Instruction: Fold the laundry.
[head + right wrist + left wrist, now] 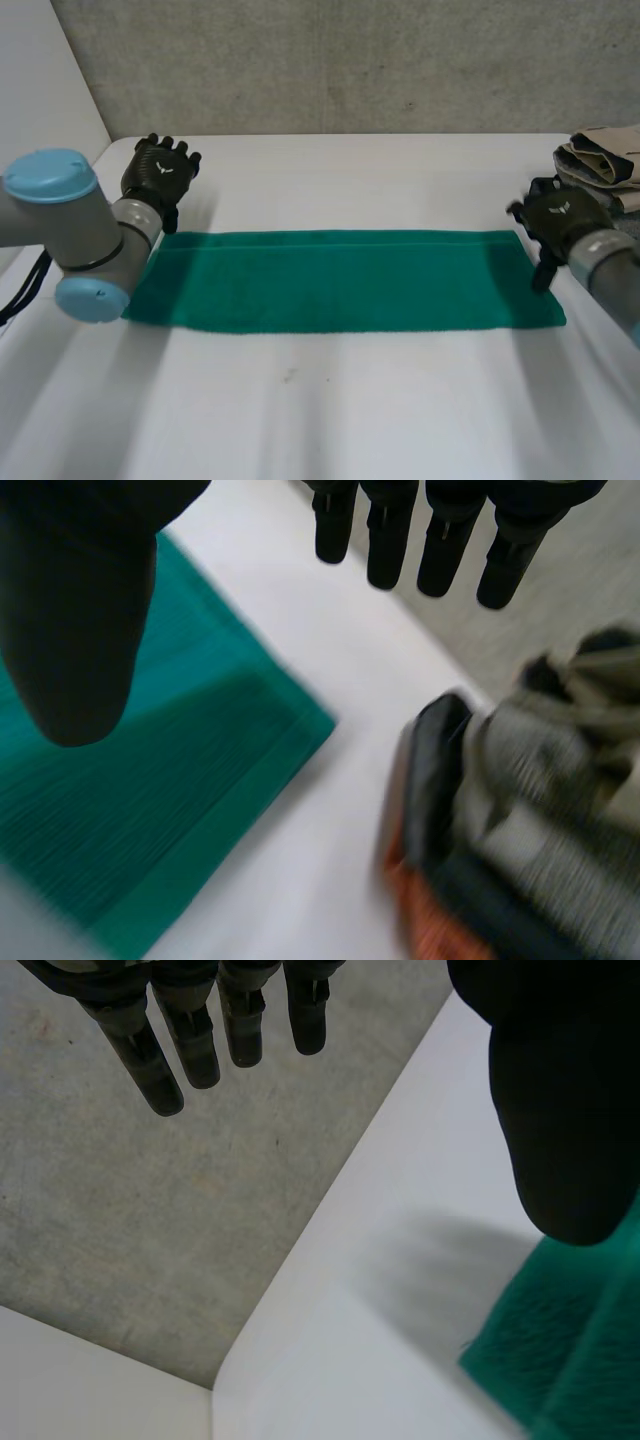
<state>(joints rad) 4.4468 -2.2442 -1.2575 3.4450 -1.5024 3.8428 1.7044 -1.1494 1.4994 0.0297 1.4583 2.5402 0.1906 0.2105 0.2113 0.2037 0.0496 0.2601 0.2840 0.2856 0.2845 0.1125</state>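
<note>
Bench [330,420]: white, and carries everything under and between the two robot hands.

Green towel [340,280]: lies flat as a long folded strip that runs from the left robot hand to the right robot hand. A darker band runs along its far edge.

Pile of clothes [605,160]: grey, beige and dark pieces heaped just beyond the right robot hand, off the towel's end.

Left robot hand [160,172]: at the towel's far corner on its own side. Its fingers [190,1030] are straight and spread well away from the thumb, with nothing in its hold. The towel corner lies on the thumb's side.

Right robot hand [557,222]: at the towel's opposite short edge. Its fingers [390,540] are straight and the thumb is wide apart, holding nothing. The towel corner lies below the gap.
</note>
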